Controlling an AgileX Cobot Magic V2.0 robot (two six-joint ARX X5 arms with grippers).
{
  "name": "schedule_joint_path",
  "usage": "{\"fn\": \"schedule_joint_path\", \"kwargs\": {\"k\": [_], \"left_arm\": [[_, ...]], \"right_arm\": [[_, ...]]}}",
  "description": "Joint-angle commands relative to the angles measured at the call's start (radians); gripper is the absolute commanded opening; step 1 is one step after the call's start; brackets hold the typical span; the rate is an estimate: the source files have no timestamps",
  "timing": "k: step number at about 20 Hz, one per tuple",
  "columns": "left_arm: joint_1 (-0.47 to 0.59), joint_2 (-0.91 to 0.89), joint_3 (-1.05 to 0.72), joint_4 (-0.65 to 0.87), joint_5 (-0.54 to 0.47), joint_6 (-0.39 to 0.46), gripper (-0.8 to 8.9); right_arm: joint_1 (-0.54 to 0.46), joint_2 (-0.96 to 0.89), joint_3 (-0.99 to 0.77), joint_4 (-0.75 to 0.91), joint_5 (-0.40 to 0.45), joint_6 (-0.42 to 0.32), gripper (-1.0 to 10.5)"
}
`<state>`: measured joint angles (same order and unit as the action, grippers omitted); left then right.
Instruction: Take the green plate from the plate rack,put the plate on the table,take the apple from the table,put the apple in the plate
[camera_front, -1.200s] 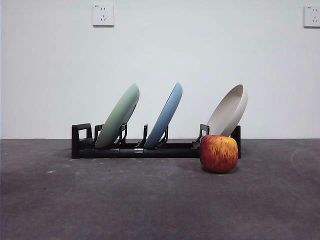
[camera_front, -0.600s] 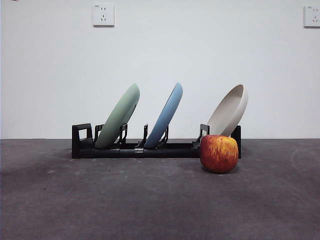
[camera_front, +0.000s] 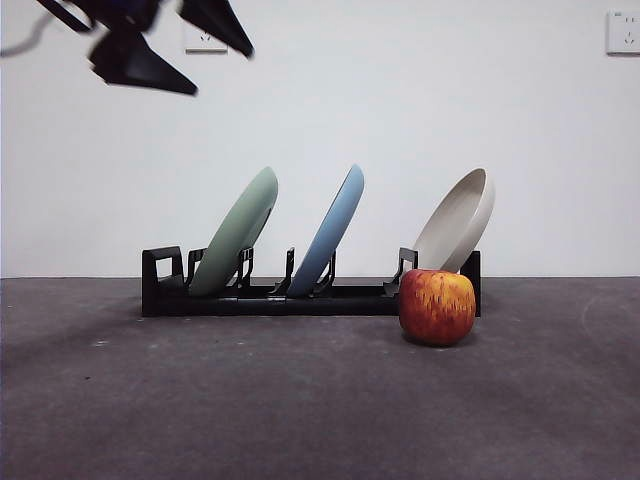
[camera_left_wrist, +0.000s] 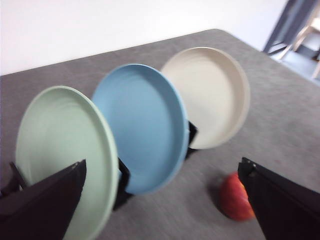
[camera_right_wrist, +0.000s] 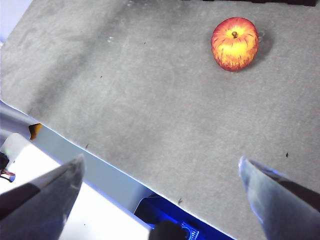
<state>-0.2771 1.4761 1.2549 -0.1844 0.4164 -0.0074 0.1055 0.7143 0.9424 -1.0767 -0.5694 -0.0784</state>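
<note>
Step in hand: reaching for the green plate (camera_front: 237, 232), leaning in the rack (camera_front: 300, 298); left gripper (camera_front: 170, 45) spread, high above it; next, descend onto its rim; apple (camera_front: 437, 306) waits on the surface (camera_front: 300, 400); right gripper (camera_right_wrist: 160, 190) spread, idle.

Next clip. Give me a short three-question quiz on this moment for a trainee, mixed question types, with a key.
1. True or false: the green plate already lies flat on the table.
2. Multiple choice: in the front view, the apple sits in front of which end of the rack? A. the green plate's end B. the middle C. the white plate's end
3. Fill in: the left gripper, jaws apart, hangs high above the ____ plate's end of the rack.

Key: 1. False, it leans in the rack. 2. C. 3. green.
</note>
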Motion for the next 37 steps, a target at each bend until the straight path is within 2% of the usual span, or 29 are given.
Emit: {"fn": "schedule_joint_path", "kwargs": {"k": [1,6,10,16,17,19,21,24,27,28,37], "left_arm": [[-0.016,0.108,0.065,0.045,-0.048,0.013,6.56],[-0.032,0.309,0.190,0.077,-0.132,0.042,6.56],[-0.036,0.410,0.194,0.155,-0.180,0.042,6.56],[-0.047,0.477,0.194,0.146,-0.180,0.038,6.55],[-0.050,0.479,0.194,0.144,-0.179,0.038,5.83],[-0.056,0.479,0.194,0.117,-0.177,0.039,3.06],[-0.058,0.479,0.194,0.093,-0.175,0.041,2.01],[-0.058,0.479,0.194,0.083,-0.175,0.037,1.77],[-0.057,0.478,0.194,0.082,-0.173,0.035,0.17],[-0.057,0.478,0.194,0.082,-0.172,0.034,-0.07],[-0.057,0.443,0.194,0.073,-0.168,0.027,-0.06]], "right_arm": [[0.002,-0.001,0.003,0.005,-0.001,0.003,6.9],[0.002,-0.001,0.003,0.005,-0.001,0.003,6.9],[0.002,-0.001,0.003,0.005,-0.001,0.003,6.9],[0.002,-0.001,0.003,0.005,-0.001,0.003,6.9],[0.002,-0.001,0.003,0.005,-0.001,0.003,6.8],[0.002,-0.001,0.003,0.005,-0.001,0.003,6.8],[0.002,-0.001,0.003,0.005,-0.001,0.003,6.8],[0.002,-0.001,0.003,0.005,-0.001,0.003,6.8],[0.002,-0.001,0.003,0.005,-0.001,0.003,6.8],[0.002,-0.001,0.003,0.005,-0.001,0.003,6.8],[0.002,-0.001,0.003,0.005,-0.001,0.002,6.8]]}}
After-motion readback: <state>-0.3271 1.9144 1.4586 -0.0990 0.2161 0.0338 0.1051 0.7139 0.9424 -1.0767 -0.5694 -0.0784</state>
